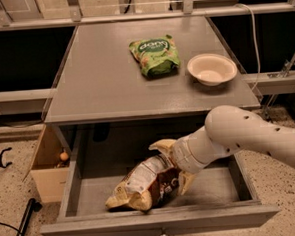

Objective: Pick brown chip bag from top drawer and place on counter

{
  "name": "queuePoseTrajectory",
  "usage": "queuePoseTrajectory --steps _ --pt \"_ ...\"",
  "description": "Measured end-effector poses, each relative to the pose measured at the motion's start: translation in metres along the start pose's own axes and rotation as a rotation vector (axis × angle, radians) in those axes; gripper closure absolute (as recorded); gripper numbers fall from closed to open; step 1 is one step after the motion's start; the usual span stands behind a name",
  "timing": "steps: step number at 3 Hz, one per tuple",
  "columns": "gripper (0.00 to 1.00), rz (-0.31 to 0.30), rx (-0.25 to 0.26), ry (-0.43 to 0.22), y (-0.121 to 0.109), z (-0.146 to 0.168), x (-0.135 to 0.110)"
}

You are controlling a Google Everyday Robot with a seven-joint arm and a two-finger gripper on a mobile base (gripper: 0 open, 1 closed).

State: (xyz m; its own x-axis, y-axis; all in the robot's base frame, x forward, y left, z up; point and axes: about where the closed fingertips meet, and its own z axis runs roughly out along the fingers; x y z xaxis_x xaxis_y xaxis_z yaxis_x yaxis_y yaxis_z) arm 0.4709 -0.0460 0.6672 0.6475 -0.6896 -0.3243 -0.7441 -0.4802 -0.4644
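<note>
Far left of the tool: open cardboard box (49,168) on the floor, small orange round thing (63,156) inside, the rest of its contents hidden by the box wall. Black pole (23,227) lower left, cut off by the frame.

Top drawer (144,225) is pulled out and the tool is inside it. The drawer's back part is in shadow under the worktop (100,78). Its knob (163,235) is just above the bottom edge.

Brown chip bag (141,184) lies on the drawer floor, tilted, pale yellow end to the tool's lower left. Its white label panel faces up, print too small to read. The bag's right end is covered by the tool and wrist.

Tool (169,167): yellowish fingers apart, one above the bag's right end, one below-right of it, straddling that end. Can't tell if the pads touch the bag.

Above the tool on the worktop: green bag (154,55), white lettering on top, not legible. Up and right of the tool, near the green bag but apart from it: pale empty bowl (211,69).

White arm (248,134) runs from the tool to the right and is cut off at the frame edge. A cable (254,43) hangs behind the worktop's right side, lower end hidden.
</note>
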Motion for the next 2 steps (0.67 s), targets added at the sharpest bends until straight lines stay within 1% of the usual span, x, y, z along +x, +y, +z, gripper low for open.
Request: queuePoseTrajectory --steps 1,2 --pt "0.15 -0.007 -0.012 -0.017 0.0052 0.0061 -0.0081" --pt "0.18 -0.008 -0.015 -0.023 0.0039 0.0122 -0.0059"
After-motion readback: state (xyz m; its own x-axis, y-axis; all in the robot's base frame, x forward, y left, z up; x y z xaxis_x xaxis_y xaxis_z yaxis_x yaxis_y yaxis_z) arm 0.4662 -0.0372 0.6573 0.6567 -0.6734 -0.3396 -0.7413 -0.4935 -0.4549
